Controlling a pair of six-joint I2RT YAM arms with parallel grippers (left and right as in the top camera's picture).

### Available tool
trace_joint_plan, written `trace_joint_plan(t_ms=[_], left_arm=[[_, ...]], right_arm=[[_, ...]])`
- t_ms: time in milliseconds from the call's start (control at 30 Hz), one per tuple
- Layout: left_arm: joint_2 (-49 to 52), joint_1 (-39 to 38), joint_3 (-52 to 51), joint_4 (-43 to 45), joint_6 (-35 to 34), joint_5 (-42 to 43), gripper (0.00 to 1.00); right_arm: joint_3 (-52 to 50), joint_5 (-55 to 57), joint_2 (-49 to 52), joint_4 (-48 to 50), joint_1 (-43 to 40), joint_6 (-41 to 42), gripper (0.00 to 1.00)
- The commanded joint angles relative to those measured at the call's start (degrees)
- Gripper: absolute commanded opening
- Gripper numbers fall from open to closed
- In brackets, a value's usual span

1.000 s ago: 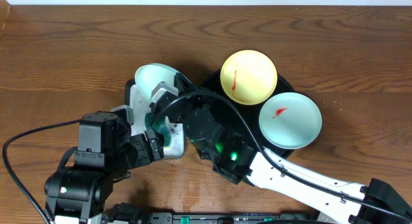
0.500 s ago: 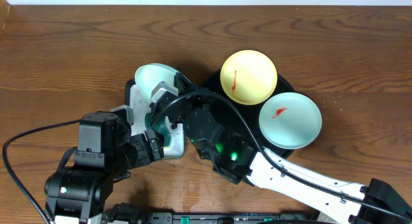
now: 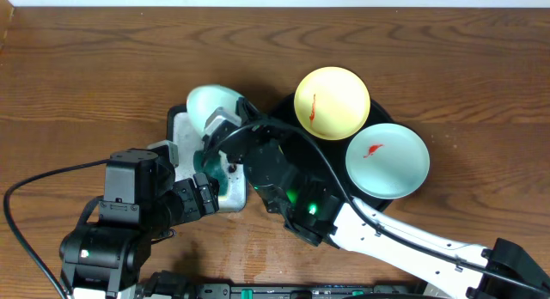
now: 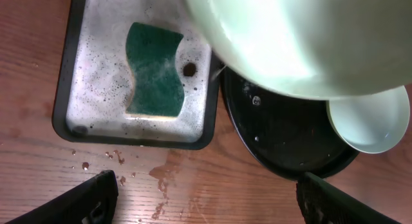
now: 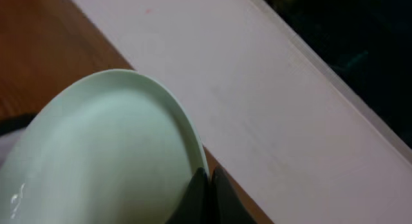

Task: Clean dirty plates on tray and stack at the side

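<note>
Three plates in view. Two lie flat, hollows up, on the black tray (image 4: pixel 277 137). The yellow plate (image 3: pixel 333 102) sits at the tray's far side, with a red streak running roughly far-to-near. The smeared mint plate (image 3: pixel 387 160) sits at the tray's right side, overhanging the rim, its red mark slanted. In the overhead view their edges meet.

The third plate (image 3: pixel 215 106), also mint, is off the black tray and up in the air. It hangs over the far end of the small tray (image 4: pixel 64 102) to the left. It is tilted rather than level, so from overhead it reads as an oval, wider left-to-right (being round, it has no true long axis).

Right gripper (image 5: pixel 207 192): jaws closed to a thin pinch on the third plate's rim, seen at the bottom of the right wrist view.

Left gripper (image 4: pixel 206 185): jaws spread wide and gripping nothing, well above the wet table (image 3: pixel 86 76) near the small tray's near edge.

The small tray has a foamy whitish floor. A green sponge (image 4: pixel 153 71) lies flat in it, long axis running along the tray's length.
</note>
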Motion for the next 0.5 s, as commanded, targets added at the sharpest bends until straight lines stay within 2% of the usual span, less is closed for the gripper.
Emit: trace_joint_plan(t_ms=[0, 67, 133, 200, 267, 300, 333, 367, 400, 467], left_arm=[[-0.2, 0.3, 0.0, -0.1, 0.7, 0.3, 0.89], [-0.2, 0.3, 0.0, -0.1, 0.7, 0.3, 0.89], [-0.2, 0.2, 0.0, -0.1, 0.7, 0.3, 0.89], [-0.2, 0.2, 0.0, -0.1, 0.7, 0.3, 0.89], [-0.2, 0.2, 0.0, -0.1, 0.7, 0.3, 0.89], [-0.2, 0.3, 0.0, -0.1, 0.7, 0.3, 0.89], [-0.2, 0.3, 0.0, -0.1, 0.7, 0.3, 0.89], [-0.2, 0.2, 0.0, -0.1, 0.7, 0.3, 0.89], [-0.2, 0.3, 0.0, -0.1, 0.7, 0.3, 0.89], [-0.2, 0.3, 0.0, -0.1, 0.7, 0.3, 0.89]], right_arm=[[0.9, 0.5, -1.2, -0.5, 0.4, -0.3, 0.01], [0.9, 4.8, -1.2, 1.2, 0.1, 0.8, 0.01], [0.9, 3.2, -1.3, 0.8, 0.0, 3.5, 0.01], [0.9, -0.8, -1.2, -1.5, 0.8, -1.6, 0.01], [0.9, 2.5, -1.1, -0.7, 0.8, -1.4, 0.01], [0.9, 3.2, -1.1, -0.5, 0.6, 1.7, 0.01], [0.9, 0.5, -1.1, -1.8, 0.7, 1.6, 0.01], [0.9, -3.1, -1.1, -4.1, 1.4, -1.9, 0.01], [0.9, -2.4, -1.1, -4.4, 1.7, -3.4, 0.01], [0.9, 3.8, -1.2, -4.3, 1.6, 1.0, 0.01]])
